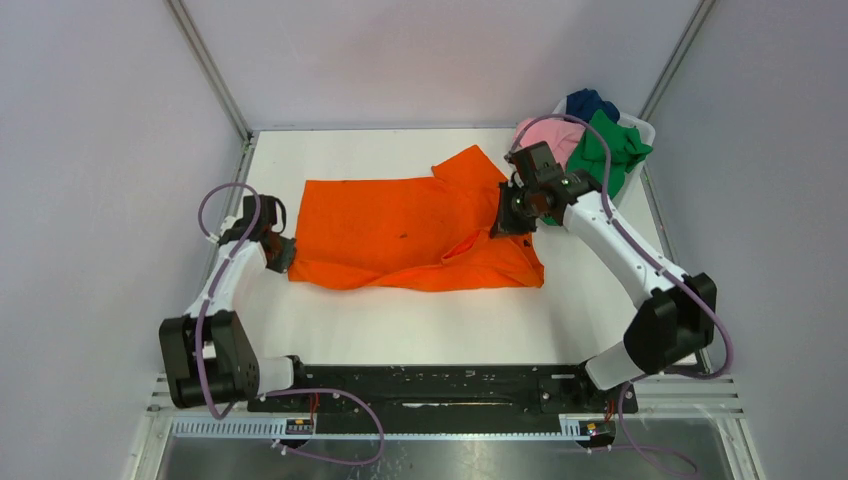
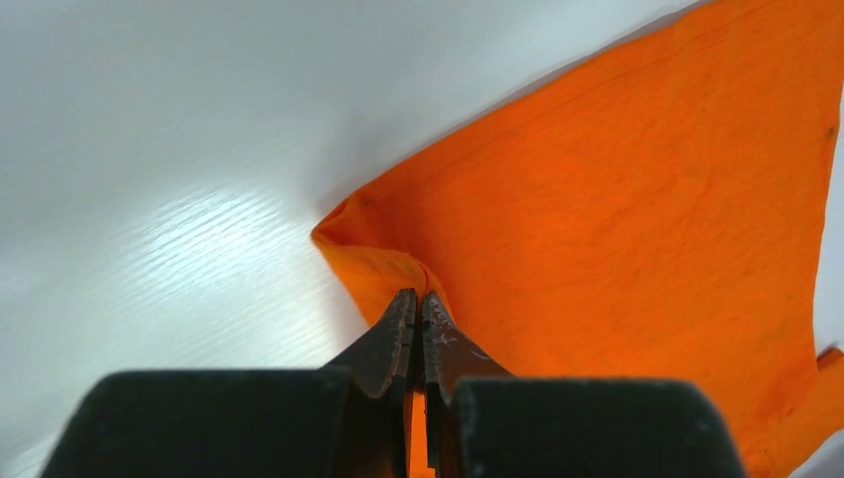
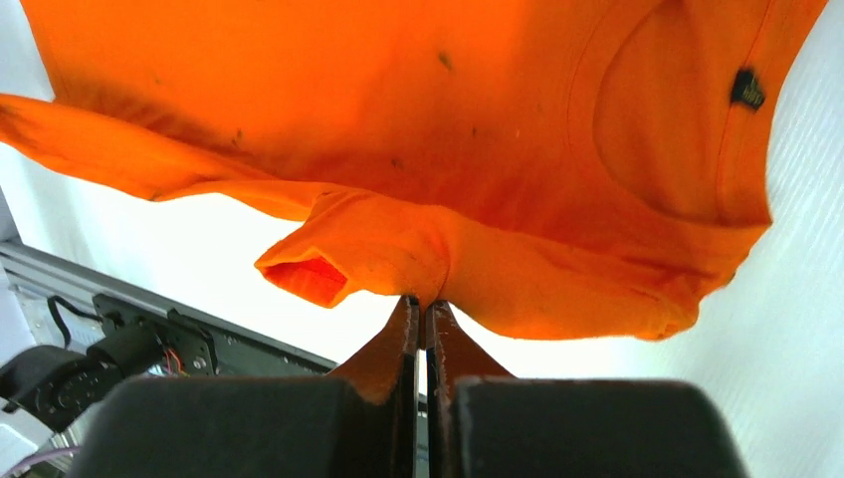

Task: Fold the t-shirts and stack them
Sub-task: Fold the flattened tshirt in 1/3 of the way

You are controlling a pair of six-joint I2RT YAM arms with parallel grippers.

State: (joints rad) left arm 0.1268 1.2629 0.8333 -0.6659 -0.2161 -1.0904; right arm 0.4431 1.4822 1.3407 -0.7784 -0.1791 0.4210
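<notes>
The bright orange t-shirt (image 1: 400,230) lies spread across the middle of the white table, one sleeve pointing to the back. My left gripper (image 1: 281,254) is shut on its near left corner; the left wrist view shows the cloth (image 2: 637,199) pinched at the fingertips (image 2: 403,311). My right gripper (image 1: 507,222) is shut on the shirt's right side near the sleeve, holding it lifted; the right wrist view shows the shirt (image 3: 418,129) hanging with its collar and sleeve opening. The green t-shirt (image 1: 612,152), pink t-shirt (image 1: 552,136) and dark blue t-shirt (image 1: 587,102) lie bunched in the basket.
A white plastic basket (image 1: 640,128) stands at the back right corner. Metal frame posts rise at the back corners. The black base rail (image 1: 440,385) runs along the near edge.
</notes>
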